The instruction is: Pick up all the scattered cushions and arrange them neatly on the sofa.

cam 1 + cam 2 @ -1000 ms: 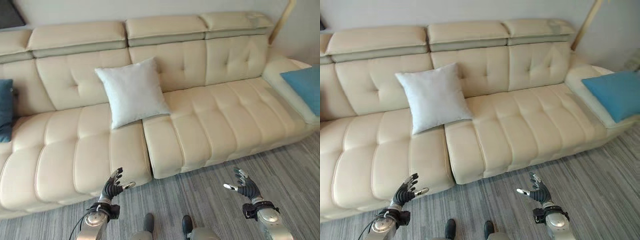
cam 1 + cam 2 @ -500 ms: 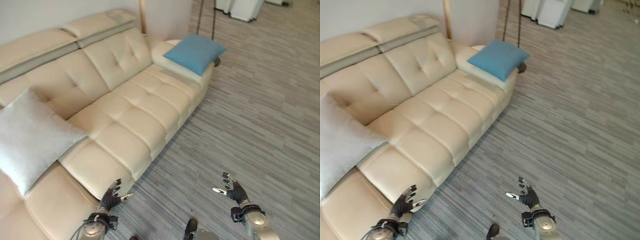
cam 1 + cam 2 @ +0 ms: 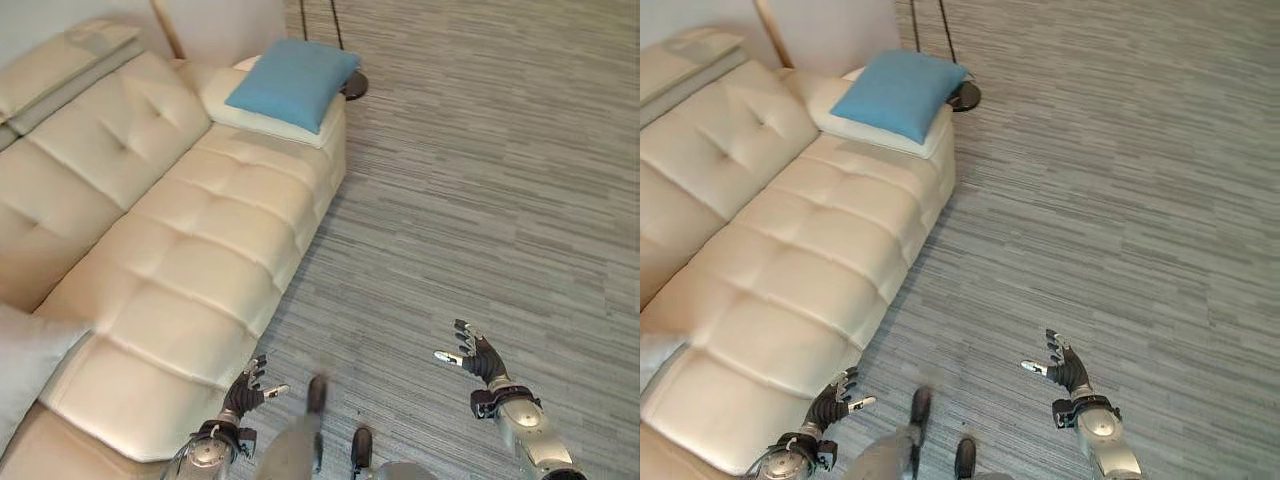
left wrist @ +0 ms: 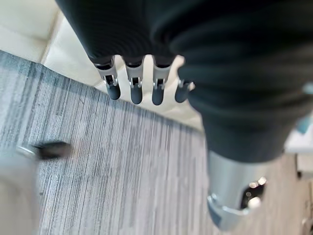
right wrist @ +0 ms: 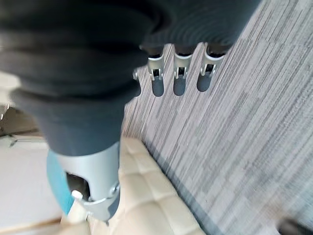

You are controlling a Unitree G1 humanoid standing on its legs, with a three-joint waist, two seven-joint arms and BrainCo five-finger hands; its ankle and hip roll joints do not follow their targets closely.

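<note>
While both hands hold nothing, the step in hand looks like finding the next cushion, and the blue cushion (image 3: pixel 293 82) at the upper left of the frame seems the likely one. It lies flat on the far end of the sofa (image 3: pixel 190 240), on the armrest, rather than propped against the back. A corner of a white cushion (image 3: pixel 25 365) shows at the left edge, on the seat. To do this well, I would walk close along the seat front before reaching, take the blue cushion by two edges with both hands, and stand it against the backrest.

Low in the frame, the left hand (image 3: pixel 246 390) hangs just off the seat's front edge with fingers relaxed and spread; the right hand (image 3: pixel 478 356) hovers over the carpet (image 3: pixel 500 180), likewise open. Grey striped carpet fills the right side. A dark round lamp base (image 3: pixel 352 86) sits on the carpet just beyond the armrest, something to step around.
</note>
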